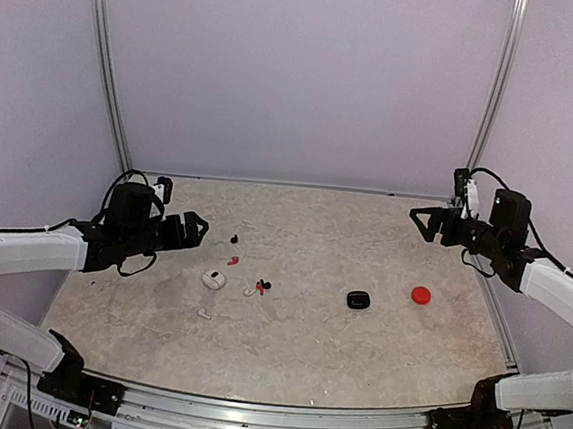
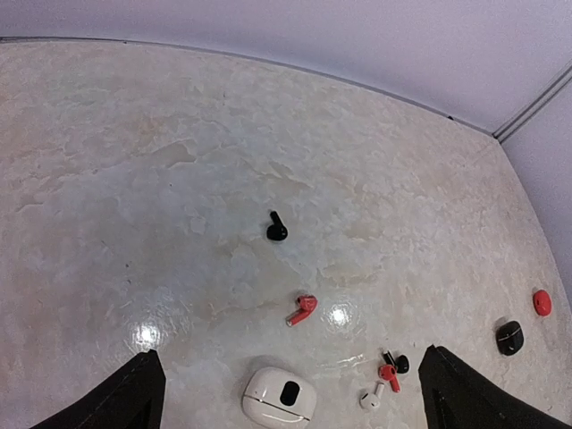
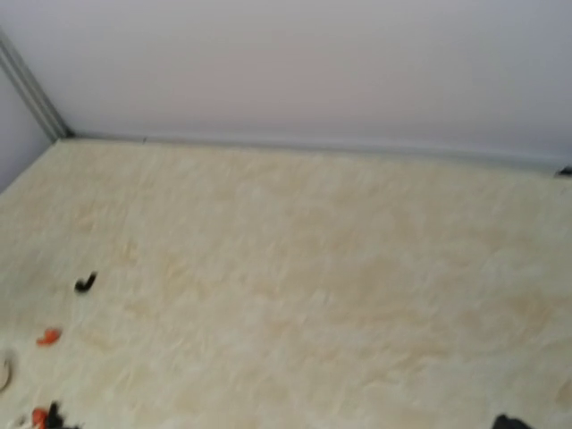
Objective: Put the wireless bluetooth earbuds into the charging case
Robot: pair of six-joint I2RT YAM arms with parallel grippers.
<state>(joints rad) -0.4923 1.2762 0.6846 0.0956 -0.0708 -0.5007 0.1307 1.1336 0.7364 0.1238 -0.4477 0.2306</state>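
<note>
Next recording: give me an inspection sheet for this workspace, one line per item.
Surface: pale marbled table, a few glare spots, no spills seen.
Job's things: white case, black case and red case. Lying loose on the table are a black earbud, red earbud, white earbud and a cluster of white, red and black ones.
Clutter: nothing seen.
Grippers: left gripper open and empty, left of the earbuds. Right gripper raised at far right, jaws open.
Cables: black cables loop at both wrists, off the table.
Surroundings: plain lilac walls, metal rails.
</note>
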